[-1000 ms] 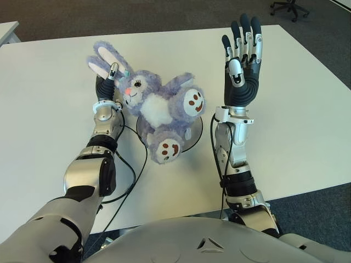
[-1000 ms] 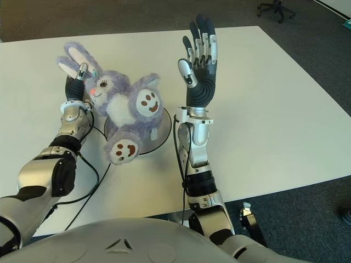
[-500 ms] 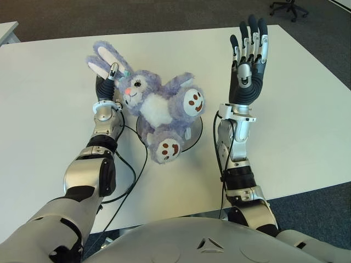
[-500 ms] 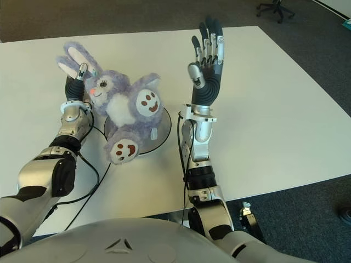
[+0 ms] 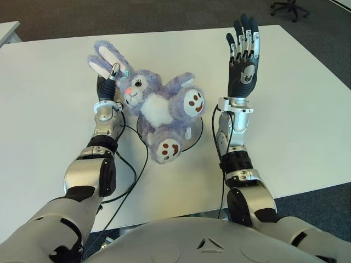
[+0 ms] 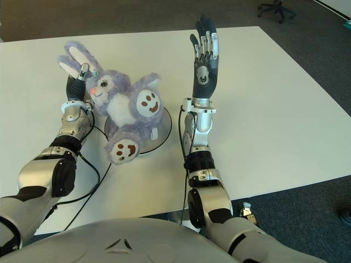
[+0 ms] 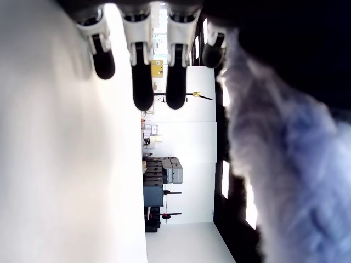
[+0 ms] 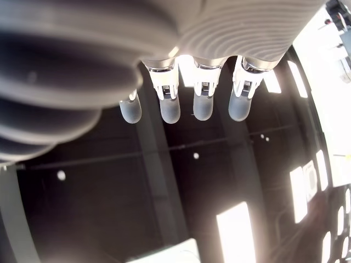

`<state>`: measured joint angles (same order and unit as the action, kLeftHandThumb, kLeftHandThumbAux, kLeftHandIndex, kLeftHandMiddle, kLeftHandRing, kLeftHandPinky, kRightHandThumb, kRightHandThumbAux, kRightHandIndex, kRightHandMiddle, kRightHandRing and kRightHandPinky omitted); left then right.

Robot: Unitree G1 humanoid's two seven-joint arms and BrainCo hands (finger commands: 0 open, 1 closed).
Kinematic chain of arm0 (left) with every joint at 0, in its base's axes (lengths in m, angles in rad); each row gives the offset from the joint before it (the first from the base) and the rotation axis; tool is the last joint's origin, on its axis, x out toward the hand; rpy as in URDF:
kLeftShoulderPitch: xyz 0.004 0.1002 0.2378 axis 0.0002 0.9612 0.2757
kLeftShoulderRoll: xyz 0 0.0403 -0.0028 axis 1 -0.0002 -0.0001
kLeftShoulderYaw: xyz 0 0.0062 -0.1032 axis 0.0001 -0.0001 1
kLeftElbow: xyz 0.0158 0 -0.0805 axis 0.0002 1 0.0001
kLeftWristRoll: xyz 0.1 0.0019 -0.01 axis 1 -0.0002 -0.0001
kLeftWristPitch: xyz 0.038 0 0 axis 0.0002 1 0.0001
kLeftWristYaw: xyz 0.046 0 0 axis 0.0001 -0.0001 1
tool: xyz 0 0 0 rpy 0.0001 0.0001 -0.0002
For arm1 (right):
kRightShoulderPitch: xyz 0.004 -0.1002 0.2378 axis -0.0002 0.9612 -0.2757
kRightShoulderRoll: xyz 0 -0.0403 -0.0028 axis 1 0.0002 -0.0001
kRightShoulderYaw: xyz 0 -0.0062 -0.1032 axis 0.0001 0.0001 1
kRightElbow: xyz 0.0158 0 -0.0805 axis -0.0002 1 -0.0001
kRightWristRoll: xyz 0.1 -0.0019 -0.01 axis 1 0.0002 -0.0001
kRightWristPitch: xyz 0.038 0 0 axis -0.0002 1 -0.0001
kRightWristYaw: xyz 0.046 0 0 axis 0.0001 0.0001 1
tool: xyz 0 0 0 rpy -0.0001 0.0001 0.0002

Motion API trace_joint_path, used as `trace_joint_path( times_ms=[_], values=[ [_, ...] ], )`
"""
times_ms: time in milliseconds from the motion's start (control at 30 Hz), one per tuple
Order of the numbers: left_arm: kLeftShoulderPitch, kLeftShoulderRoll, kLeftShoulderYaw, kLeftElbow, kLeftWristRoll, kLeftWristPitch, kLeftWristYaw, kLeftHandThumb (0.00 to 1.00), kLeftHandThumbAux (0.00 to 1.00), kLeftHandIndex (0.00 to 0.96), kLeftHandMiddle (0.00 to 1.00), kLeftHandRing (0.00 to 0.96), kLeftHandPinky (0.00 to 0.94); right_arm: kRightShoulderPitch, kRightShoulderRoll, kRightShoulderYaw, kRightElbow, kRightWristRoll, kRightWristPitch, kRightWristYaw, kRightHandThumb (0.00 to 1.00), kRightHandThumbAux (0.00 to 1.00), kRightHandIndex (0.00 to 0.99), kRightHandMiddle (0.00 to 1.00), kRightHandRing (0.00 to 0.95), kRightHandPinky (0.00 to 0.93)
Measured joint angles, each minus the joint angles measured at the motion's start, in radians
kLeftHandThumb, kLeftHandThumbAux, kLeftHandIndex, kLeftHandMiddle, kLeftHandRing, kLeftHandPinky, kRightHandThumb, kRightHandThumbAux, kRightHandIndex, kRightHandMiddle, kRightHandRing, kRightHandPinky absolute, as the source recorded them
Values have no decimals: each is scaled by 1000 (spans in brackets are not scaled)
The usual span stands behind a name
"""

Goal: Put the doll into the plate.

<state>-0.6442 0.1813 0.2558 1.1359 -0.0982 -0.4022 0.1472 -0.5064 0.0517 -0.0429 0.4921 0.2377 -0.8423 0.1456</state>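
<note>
The purple plush rabbit doll (image 5: 162, 107) lies on its back across a round dark-rimmed plate (image 5: 196, 133) in the middle of the white table (image 5: 296, 104), one foot hanging over the plate's near rim. My left hand (image 5: 107, 82) stands upright against the doll's head and ears on its left side. In the left wrist view its fingers (image 7: 141, 71) are straight, with the doll's fur (image 7: 290, 181) beside them and nothing grasped. My right hand (image 5: 243, 52) is raised to the right of the plate, apart from the doll, its fingers (image 8: 203, 104) extended and holding nothing.
Black cables (image 5: 133, 164) run along my left forearm across the table toward the front edge. An office chair (image 5: 289, 6) stands on the carpet beyond the far right corner. The corner of another table (image 5: 7, 30) shows at the far left.
My right hand has turned more edge-on and shifted slightly toward the doll, still raised and open. The doll and my left hand have not moved.
</note>
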Motion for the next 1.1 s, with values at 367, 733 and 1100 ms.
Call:
trace_joint_path(
  times_ms=[367,733,1100],
  values=[
    [0,2,0,0,1,1,3,0,379,91,262,270,196,-73,-28,-44,149,-48,-43,3,7,360,0,0,0,0],
    [-2,2,0,1,2,1,3,0,369,80,250,271,201,-189,-29,-86,357,-51,-59,-4,0,375,0,0,0,0],
    [-3,0,0,1,2,1,3,0,373,79,245,253,193,-268,-56,-92,519,-124,-99,-27,0,421,0,0,0,0]
  ],
)
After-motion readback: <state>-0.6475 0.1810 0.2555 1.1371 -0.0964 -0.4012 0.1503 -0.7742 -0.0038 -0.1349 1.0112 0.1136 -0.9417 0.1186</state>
